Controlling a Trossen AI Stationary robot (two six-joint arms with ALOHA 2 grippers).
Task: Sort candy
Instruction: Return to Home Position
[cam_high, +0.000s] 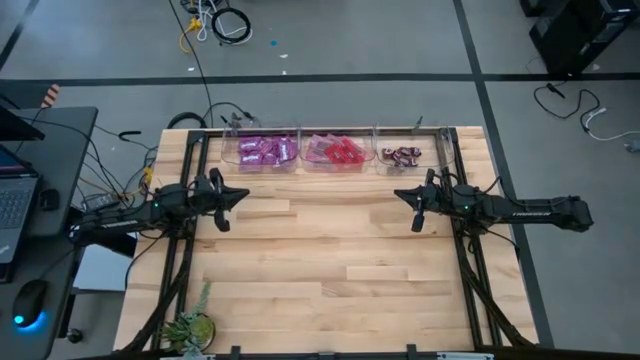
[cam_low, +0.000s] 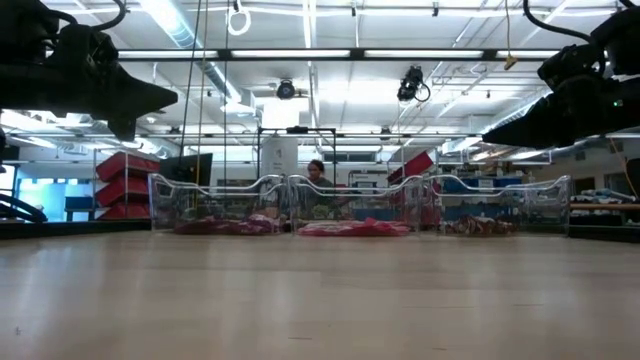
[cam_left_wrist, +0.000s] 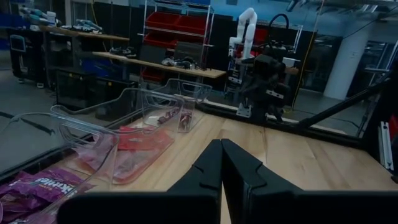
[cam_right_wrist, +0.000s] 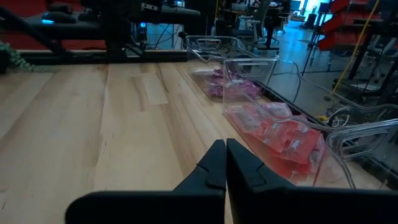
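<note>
The candy lies in three clear bins along the table's far edge: purple packets (cam_high: 264, 151) in the left bin, red packets (cam_high: 337, 152) in the middle one, dark brown packets (cam_high: 400, 155) in the right one. In the left wrist view the purple packets (cam_left_wrist: 34, 190) and red packets (cam_left_wrist: 140, 140) show behind clear walls. My left gripper (cam_high: 243, 194) hovers shut above the table's left part, pointing right. My right gripper (cam_high: 399, 196) hovers shut above the right part, pointing left. Both touch nothing.
The three clear bins (cam_low: 350, 205) stand side by side at the far edge. A small green plant (cam_high: 190, 325) sits at the table's near left corner. Bare wood (cam_high: 330, 260) spreads between the arms and toward the near edge. A person (cam_low: 316, 175) shows beyond the bins.
</note>
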